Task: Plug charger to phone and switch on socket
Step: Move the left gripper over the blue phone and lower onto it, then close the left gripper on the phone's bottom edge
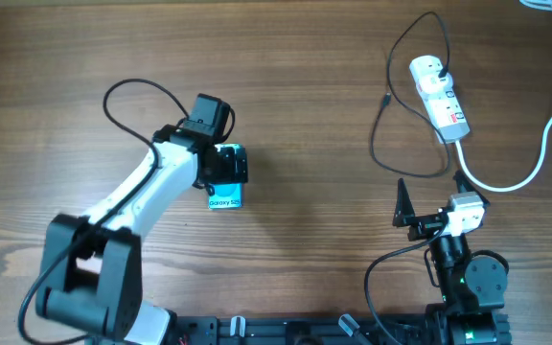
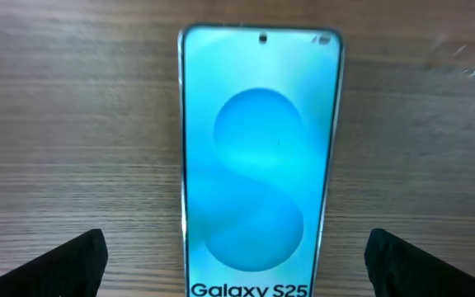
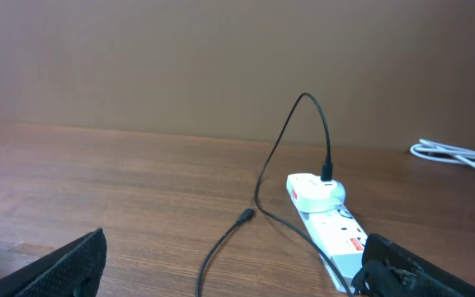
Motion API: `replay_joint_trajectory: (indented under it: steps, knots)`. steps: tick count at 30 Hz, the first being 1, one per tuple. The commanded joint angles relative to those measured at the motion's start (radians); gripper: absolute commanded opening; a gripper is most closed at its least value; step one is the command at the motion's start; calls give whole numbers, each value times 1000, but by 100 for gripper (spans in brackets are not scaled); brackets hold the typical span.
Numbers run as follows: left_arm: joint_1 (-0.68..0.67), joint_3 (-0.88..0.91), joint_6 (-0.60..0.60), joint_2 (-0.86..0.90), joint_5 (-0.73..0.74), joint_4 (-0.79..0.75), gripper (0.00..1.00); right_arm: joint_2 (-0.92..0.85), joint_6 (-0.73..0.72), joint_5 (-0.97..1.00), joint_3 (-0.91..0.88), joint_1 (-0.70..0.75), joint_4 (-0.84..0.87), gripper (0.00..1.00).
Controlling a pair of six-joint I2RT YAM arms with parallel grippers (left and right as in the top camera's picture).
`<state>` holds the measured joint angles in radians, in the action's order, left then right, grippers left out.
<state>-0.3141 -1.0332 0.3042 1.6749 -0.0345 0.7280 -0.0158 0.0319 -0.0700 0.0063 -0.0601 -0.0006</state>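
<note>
Bench (image 1: pixel 286 77): brown wood-grain surface carrying all items. Phone (image 1: pixel 225 197) (image 2: pixel 258 165): left-centre of the bench, lying flat, cyan screen up, the "Galaxy S25" lettering at its near end; its far part is covered by the left arm in the overhead view. Left gripper (image 1: pixel 226 165) (image 2: pixel 237 266): over the phone, spread wide, one dark fingertip (image 2: pixel 77 262) either side of the phone with bare bench between each tip and the phone's edges; nothing pinched. Socket (image 1: pixel 441 96) (image 3: pixel 328 223): white oblong strip at far right, lying at a slant, red switch (image 1: pixel 460 117) (image 3: pixel 355 243) toward its near end. Held in the socket: one white plug (image 1: pixel 427 69) (image 3: pixel 314 191), seated in the far outlet. Charger (image 1: pixel 373 144) (image 3: pixel 280 144): thin black cable rising from that plug in a tall arch, then trailing in loose loops over the bench left of and nearer than the strip. Its connector tip (image 1: pixel 386 99) (image 3: pixel 244 216) lies loose on the bench just left of the socket, well apart from the phone. Thick white cord (image 1: pixel 542 153) (image 3: pixel 456 154): leaves the socket's near end and curves away to the far right edge. Right gripper (image 1: pixel 434 196) (image 3: pixel 237 272): near right, short of the socket, fingers spread wide, holding nothing.
</note>
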Motion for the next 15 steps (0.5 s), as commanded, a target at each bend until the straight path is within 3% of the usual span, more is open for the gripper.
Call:
replay_joint_trajectory:
  steps: [1, 6, 15]
  knots:
    - [-5, -18, 17, 44, 23, -3, 100, 2, 14, 10, -2, 5, 3, 100]
    - [-15, -18, -40, 86, 22, -11, 100, 2, 14, 10, -2, 5, 3, 100]
    - [-15, -18, -34, 149, 22, -59, 100, 2, 13, 10, -2, 5, 3, 100]
